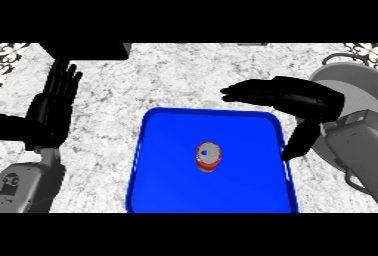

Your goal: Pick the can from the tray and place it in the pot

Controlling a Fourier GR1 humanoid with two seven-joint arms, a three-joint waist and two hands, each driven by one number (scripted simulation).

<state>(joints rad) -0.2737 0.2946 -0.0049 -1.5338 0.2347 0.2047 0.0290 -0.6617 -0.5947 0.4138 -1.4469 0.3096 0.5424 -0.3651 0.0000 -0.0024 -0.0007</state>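
On the marbled counter (184,75), your spread right hand (295,97) above the tray (159,190) could topple the upright can (208,156) at centre frame by descending off-centre.

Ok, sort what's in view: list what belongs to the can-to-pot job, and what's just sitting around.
Part of the job:
- can, upright on the blue tray
- right hand, open above the tray's far edge
- grey pot at the right edge

Just there:
- left hand, open, resting at the left
- black object at the counter's far edge
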